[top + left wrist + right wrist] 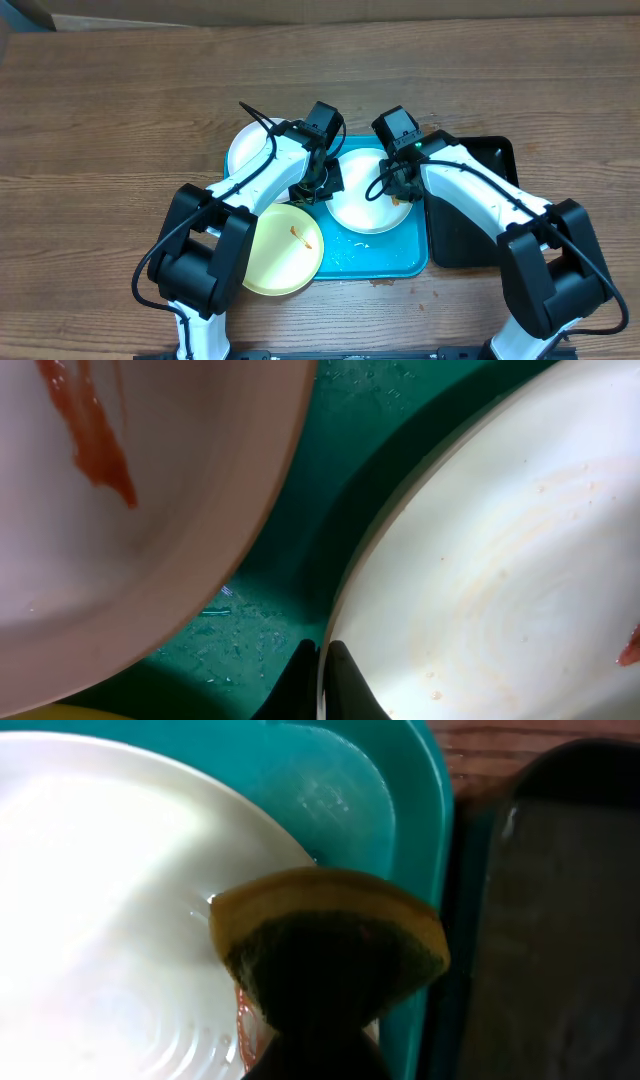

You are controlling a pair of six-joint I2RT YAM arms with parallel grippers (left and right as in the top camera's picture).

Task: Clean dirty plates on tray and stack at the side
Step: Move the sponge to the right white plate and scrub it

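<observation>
We pinch the stiff, wet, slippery white plate (500,580) by its rim with the left gripper (322,680); the right gripper (325,1020) clamps the soft sponge (330,935).

The view from above is bright and sharp. The right wrist view is blurry up close. Strong glare washes out the white plate (110,890), and the sponge (330,945) looks dark underneath.

Three plates (365,205) lie on the tray (385,258), a smaller tray (490,160) just right.
</observation>
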